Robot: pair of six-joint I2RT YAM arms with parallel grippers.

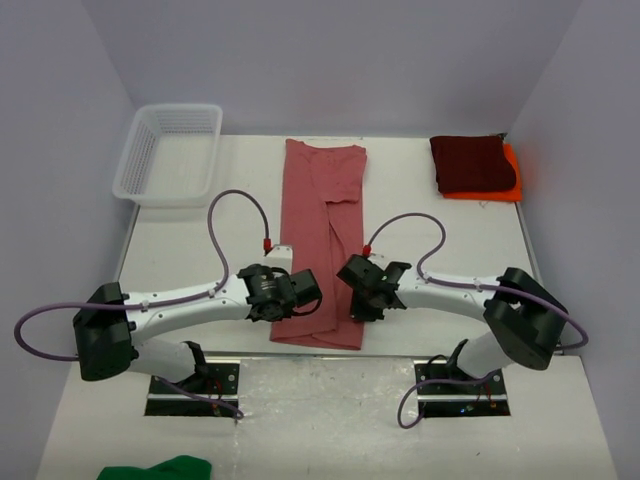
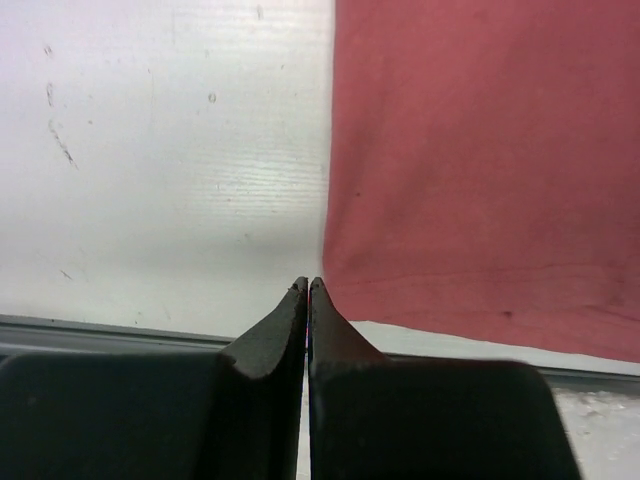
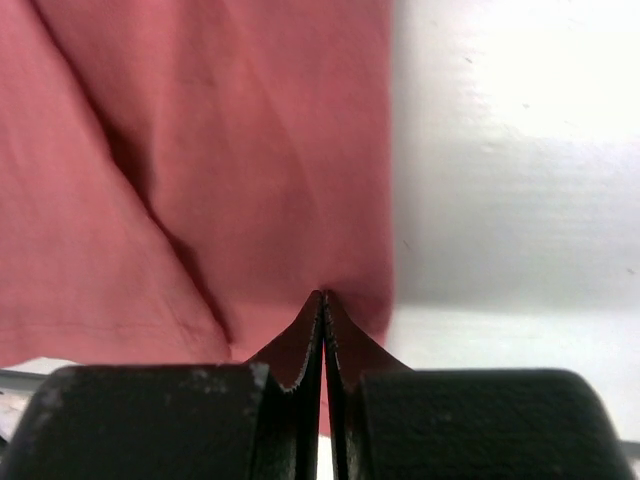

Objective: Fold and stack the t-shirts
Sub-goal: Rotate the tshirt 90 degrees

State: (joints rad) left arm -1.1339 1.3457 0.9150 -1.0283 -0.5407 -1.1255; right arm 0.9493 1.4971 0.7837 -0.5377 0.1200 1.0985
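A faded rose t-shirt (image 1: 322, 210) lies folded into a long strip down the middle of the table. My left gripper (image 1: 292, 300) is shut at the shirt's near left corner. In the left wrist view its tips (image 2: 307, 285) meet right at the corner of the rose cloth (image 2: 480, 150). My right gripper (image 1: 360, 295) is shut over the shirt's near right part; its tips (image 3: 323, 295) are over the rose fabric (image 3: 200, 150) just inside the right edge. A folded dark maroon t-shirt (image 1: 472, 163) rests on an orange one (image 1: 512, 170) at the back right.
A white mesh basket (image 1: 170, 155) stands at the back left. A green cloth (image 1: 160, 468) lies at the bottom edge, in front of the left base. The table's near edge runs just in front of both grippers.
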